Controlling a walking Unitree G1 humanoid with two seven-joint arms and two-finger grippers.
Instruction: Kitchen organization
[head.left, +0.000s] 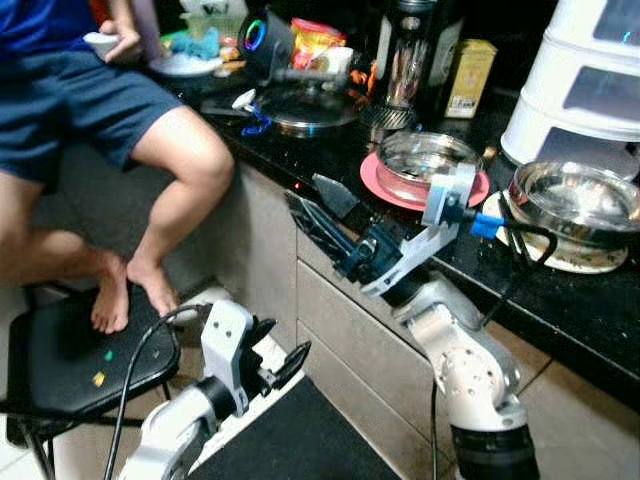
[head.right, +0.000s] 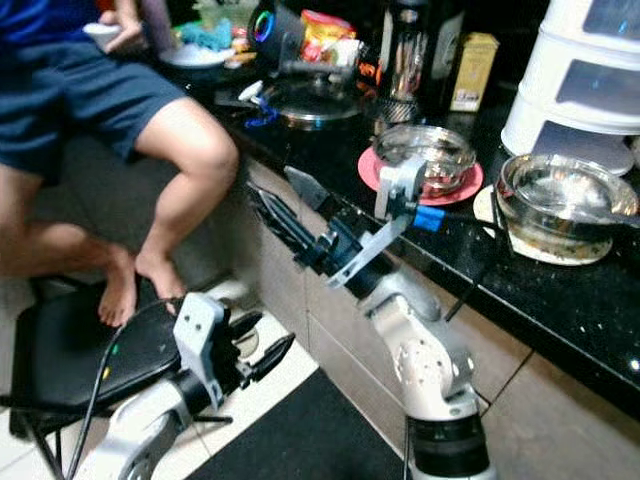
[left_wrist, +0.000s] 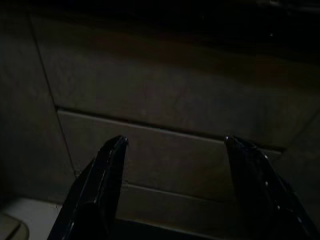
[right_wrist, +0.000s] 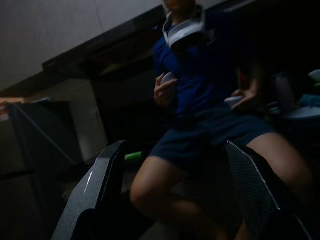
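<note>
Beside the counter edge (head.left: 330, 215), right fingers (head.left: 330, 192) and left fingers (left_wrist: 107, 170) spread empty.

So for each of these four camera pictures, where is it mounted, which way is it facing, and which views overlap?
Left eye: on the head, looking down at the black counter, both arms, right gripper raised.
Right eye: beside it, same scene shifted; shares the glass bowl and the seated person.
Left wrist: down low by the floor, faces the cabinet front past the open left gripper.
Right wrist: faces the person between its open fingers.
</note>
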